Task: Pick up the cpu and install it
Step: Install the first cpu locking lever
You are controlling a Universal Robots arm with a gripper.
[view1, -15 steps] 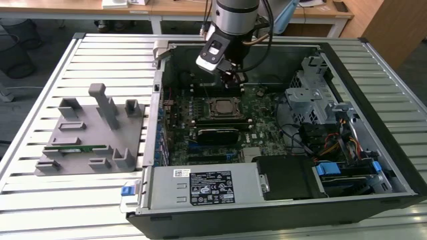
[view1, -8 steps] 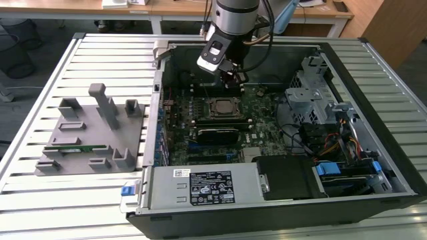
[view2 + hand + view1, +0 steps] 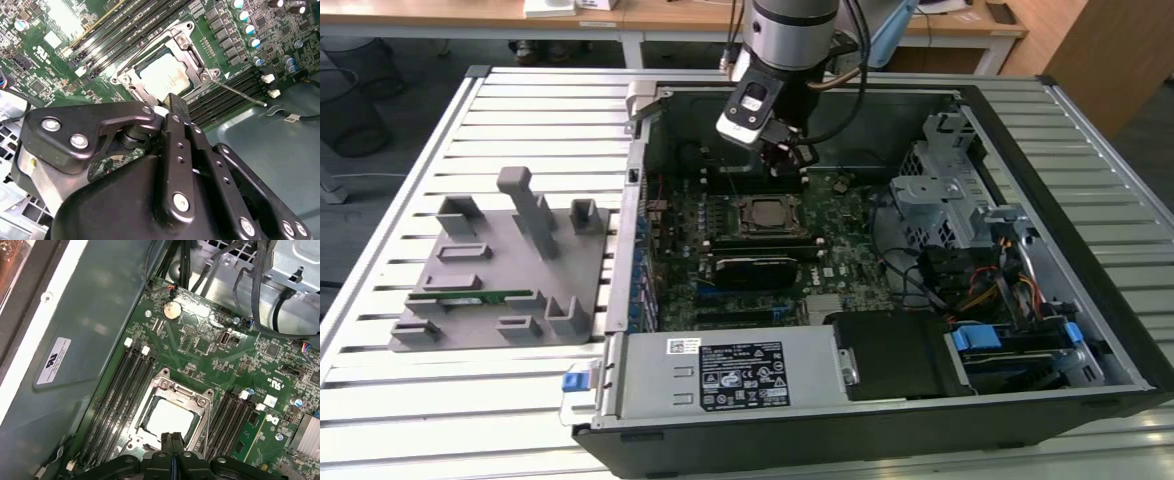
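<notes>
One open computer case [image 3: 1067,330] on the slatted bench. Motherboard [image 3: 215,355] inside; socket frame [image 3: 172,415] near its middle. The cpu [image 3: 170,419] already lies flat in the socket, silvery top up. Gripper [image 3: 171,440] just above its edge, fingers pressed together, holding nothing. Judged: seating stage, chip placed, socket frame seemingly unlatched.

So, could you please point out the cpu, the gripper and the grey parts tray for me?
cpu [image 3: 169,418], first wrist view, on the middle of its silvery top, sitting in the socket frame.
gripper [image 3: 172,436], first wrist view, at the closed fingertips.
grey parts tray [image 3: 454,318], exterior view, on its flat base.
</notes>
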